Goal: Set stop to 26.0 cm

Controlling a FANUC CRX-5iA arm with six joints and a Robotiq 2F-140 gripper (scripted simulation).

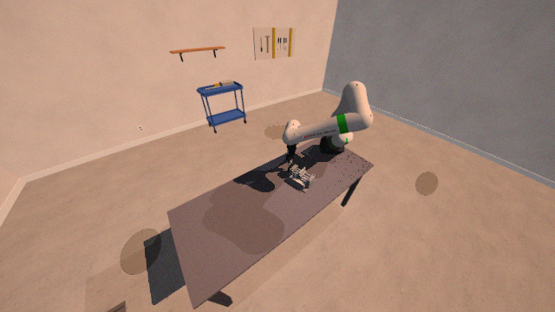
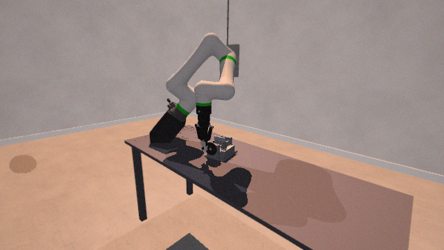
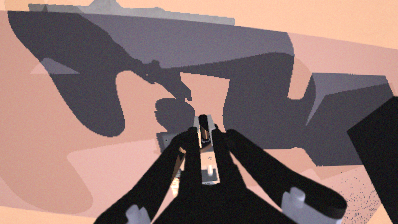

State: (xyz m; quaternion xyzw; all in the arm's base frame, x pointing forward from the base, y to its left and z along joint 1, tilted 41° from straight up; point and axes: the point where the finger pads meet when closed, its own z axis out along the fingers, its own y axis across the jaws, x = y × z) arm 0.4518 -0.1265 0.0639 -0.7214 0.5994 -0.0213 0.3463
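Wrist view shows my pincer [image 3: 202,137] pinching the handwheel [image 2: 211,148] on the small jig [image 2: 223,148] on the tabletop [image 2: 347,205]. I should turn slowly, grip tight, no slipping.

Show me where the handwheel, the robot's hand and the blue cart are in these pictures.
handwheel [image 2: 211,148], exterior view: on the dark round wheel's face.
hand [image 2: 205,143], exterior view: midway between the fingertips, closed on the handwheel.
blue cart [image 1: 219,91], top view: on the top tray's front rim.
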